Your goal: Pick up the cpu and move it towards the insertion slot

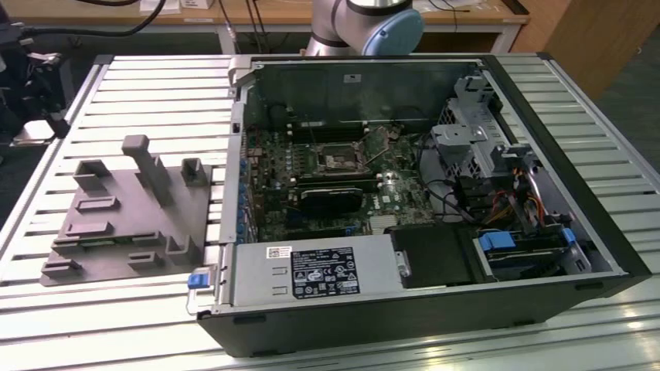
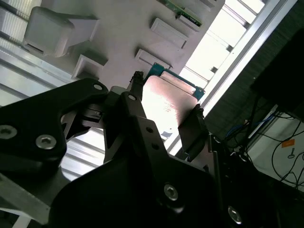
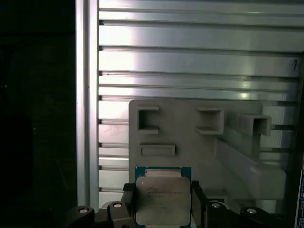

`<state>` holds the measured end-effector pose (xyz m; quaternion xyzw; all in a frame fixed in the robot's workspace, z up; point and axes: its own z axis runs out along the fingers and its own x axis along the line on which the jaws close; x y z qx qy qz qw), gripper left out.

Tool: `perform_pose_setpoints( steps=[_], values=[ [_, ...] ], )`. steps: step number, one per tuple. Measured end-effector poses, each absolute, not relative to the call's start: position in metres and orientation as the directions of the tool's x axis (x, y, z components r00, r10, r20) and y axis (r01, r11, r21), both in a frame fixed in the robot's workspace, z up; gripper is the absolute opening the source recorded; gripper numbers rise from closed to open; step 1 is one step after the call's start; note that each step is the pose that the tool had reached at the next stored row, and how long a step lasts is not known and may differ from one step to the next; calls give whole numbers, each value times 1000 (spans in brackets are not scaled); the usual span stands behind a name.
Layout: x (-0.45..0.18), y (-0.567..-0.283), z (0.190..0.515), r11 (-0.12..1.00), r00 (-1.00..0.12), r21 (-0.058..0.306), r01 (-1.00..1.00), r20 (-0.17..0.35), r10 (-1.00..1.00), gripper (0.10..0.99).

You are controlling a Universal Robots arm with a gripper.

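Gripper (image 3: 162, 211): black fingers (image 3: 197, 206) pinching flat square silvery cpu (image 3: 161, 197) by opposite edges.
Backdrop: grey plastic fixture plate (image 3: 190, 142).
Insertion slot (image 1: 338, 161): silver-framed dark square socket.

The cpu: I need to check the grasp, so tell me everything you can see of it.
The cpu is a small, flat, square chip with a silvery metal top, faint print and a green rim. It faces the first wrist view squarely, held in the gripper, whose black fingers meet two opposite edges. The grey fixture plate lies behind it. In the second wrist view its top glares bright.
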<state>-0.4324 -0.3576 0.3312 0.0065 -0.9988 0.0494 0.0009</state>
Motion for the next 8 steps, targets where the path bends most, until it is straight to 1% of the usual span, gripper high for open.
perform_pose_setpoints(
  steps=[8],
  values=[
    [-432,-355,339,994,-1000,-109,-13,3,-13,545]
  ],
)
